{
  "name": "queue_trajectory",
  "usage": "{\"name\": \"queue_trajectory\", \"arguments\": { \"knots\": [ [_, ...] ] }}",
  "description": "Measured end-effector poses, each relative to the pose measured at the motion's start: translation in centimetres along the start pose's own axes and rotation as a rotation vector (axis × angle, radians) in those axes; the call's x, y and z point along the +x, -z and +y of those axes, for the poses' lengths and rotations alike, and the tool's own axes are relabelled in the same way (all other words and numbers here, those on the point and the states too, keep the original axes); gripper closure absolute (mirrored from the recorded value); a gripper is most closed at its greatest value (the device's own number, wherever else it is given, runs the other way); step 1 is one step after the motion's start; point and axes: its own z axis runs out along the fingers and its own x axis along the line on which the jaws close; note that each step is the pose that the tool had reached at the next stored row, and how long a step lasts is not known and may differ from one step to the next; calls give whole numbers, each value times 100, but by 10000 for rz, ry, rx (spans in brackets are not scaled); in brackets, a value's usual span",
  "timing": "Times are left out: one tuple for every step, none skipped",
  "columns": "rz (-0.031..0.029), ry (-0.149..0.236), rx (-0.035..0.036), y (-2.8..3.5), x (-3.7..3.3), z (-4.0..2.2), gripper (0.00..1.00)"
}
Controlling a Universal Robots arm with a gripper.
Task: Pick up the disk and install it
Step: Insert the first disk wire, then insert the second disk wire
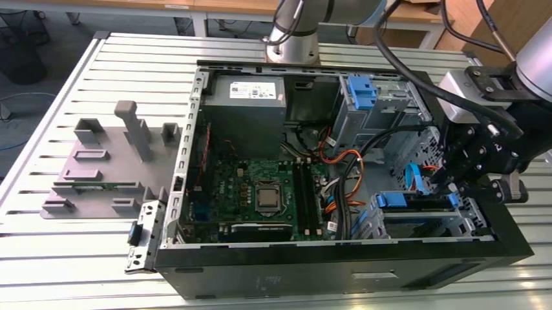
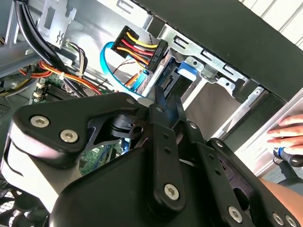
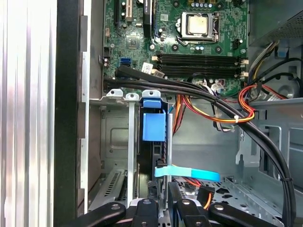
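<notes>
Your claw (image 3: pixel 164 189) hung at the front drive bay of the open computer case (image 1: pixel 345 270), whether it gripped you could not tell, the disk (image 3: pixel 154 126) stood edgewise in that bay, blue carrier showing, power supply (image 1: pixel 248 97) sticker at the case's rear unreadable, case lay on the table (image 1: pixel 69 258).

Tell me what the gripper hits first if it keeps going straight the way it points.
Probably the disk, standing on edge in its drive bay: the gripper points along it in the first wrist view. Depth is unclear; the blue cable lies close.

Exterior high, overlooking open case (image 1: pixel 345 258); wrist views close inside.
</notes>
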Motion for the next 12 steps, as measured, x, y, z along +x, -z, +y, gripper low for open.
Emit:
{"name": "queue_trajectory", "arguments": {
  "knots": [
    [0,0,0,6,0,0,77],
    [-1,0,0,7,-1,0,77],
    [-3,0,0,7,-1,0,77],
    [-2,0,0,8,-1,0,77],
    [-1,0,0,9,-1,0,77],
    [0,0,0,10,-1,0,77],
    [-1,0,0,10,-1,0,77],
    [0,0,0,10,-1,0,77],
    [0,0,0,11,-1,0,77],
    [0,0,0,11,-1,0,77],
    [0,0,0,23,-1,0,77],
    [0,0,0,31,-1,0,77]
  ]
}}
